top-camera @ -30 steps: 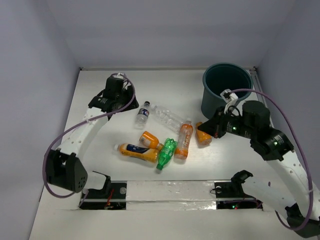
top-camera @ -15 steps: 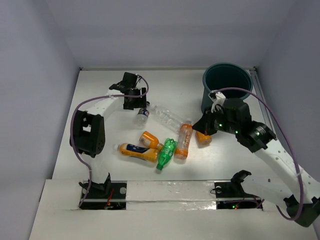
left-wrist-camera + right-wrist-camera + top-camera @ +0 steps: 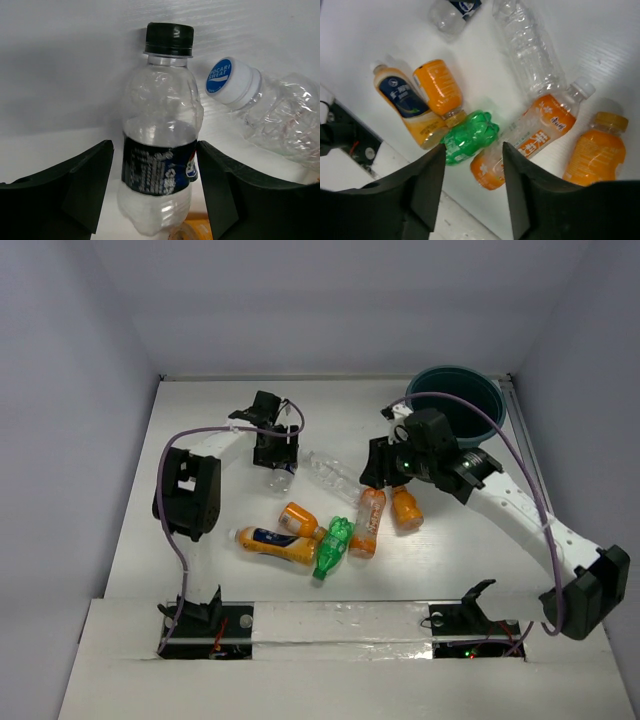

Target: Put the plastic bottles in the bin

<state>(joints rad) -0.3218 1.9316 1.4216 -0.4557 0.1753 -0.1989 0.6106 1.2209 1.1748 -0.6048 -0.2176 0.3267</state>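
Observation:
A small clear bottle with a black cap and dark label lies on the table between the fingers of my left gripper. That gripper stands open round the bottle, with a sliver of gap on the left side. A longer clear bottle with a white cap lies beside it. My right gripper hangs open and empty above the pile. Under it lie a green bottle, a tall orange bottle, two stubby orange bottles and an orange bottle with a dark blue label. The teal bin stands at the far right.
White walls close in the table on the left, back and right. A taped strip with the arm bases runs along the near edge. The right arm's links stretch from the near right corner past the bin's front.
My right arm swung left, away from the bin's front to above the bottles, and its gripper opened. My left gripper moved down over the small clear bottle.

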